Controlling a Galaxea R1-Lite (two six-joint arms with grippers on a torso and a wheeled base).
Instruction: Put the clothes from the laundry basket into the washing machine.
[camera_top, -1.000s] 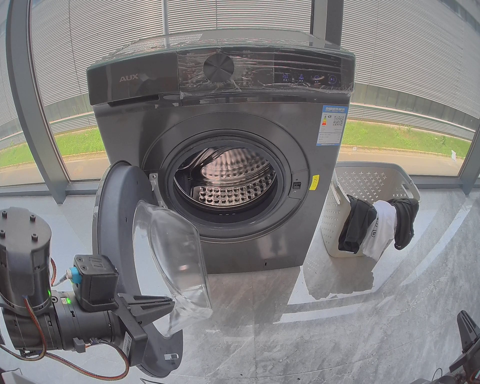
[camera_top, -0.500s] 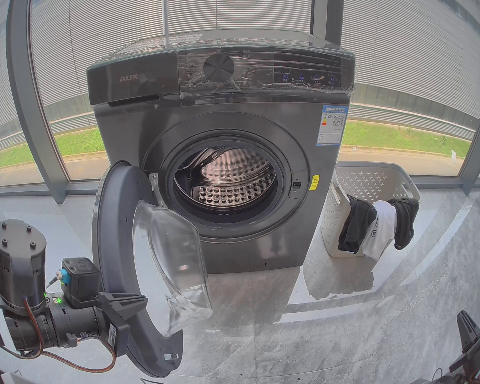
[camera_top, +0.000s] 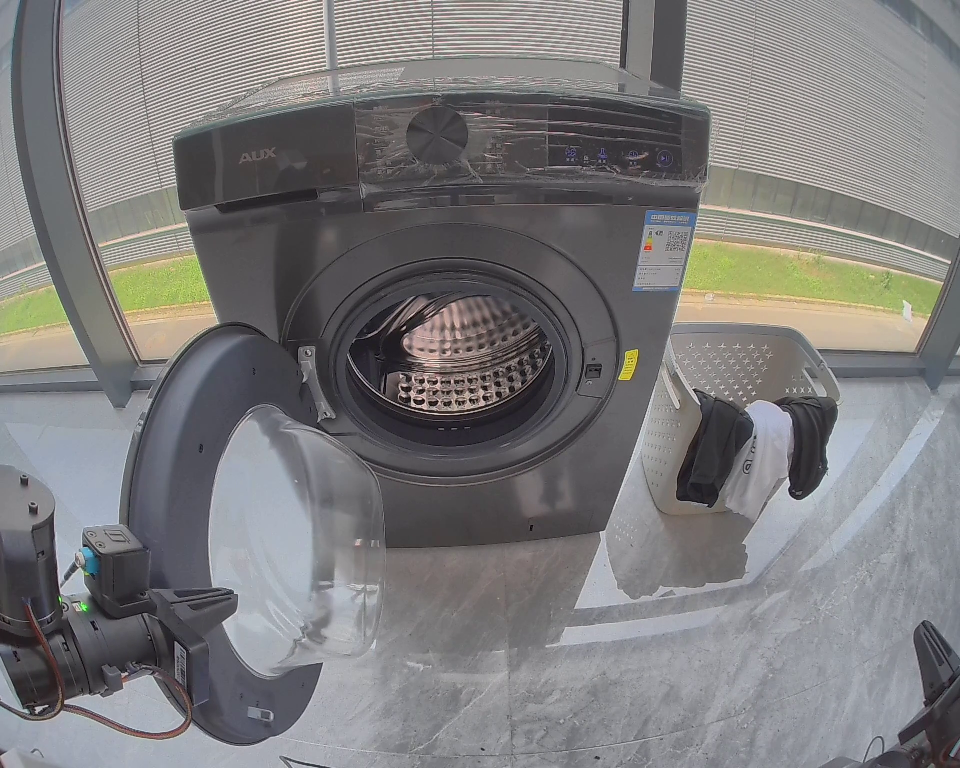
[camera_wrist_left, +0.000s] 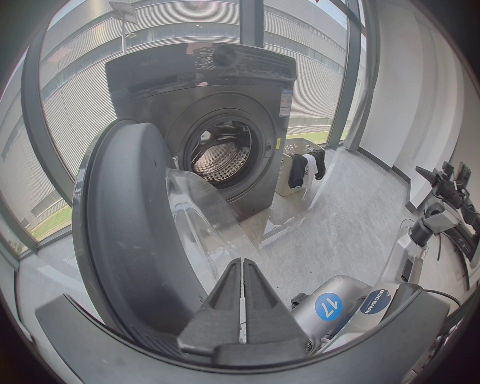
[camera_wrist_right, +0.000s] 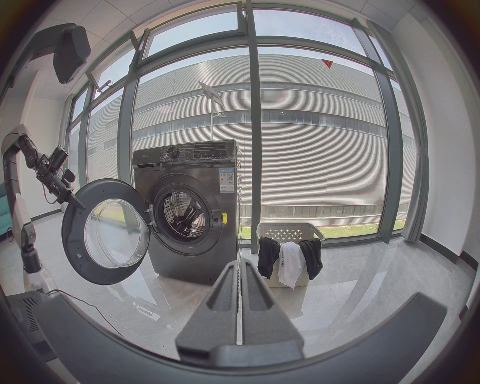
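Clothes (camera_top: 760, 460) hung over the laundry basket (camera_top: 745, 365) rim, at 3 o'clock from the open drum (camera_top: 455, 365). We found the left gripper (camera_wrist_left: 242, 265), by the door (camera_top: 180, 420), and the right gripper (camera_wrist_right: 239, 280) pressed together and empty. We judged the right should spread wide before pinching one garment.

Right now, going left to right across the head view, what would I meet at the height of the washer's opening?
Open door → drum opening → yellow sticker → laundry basket
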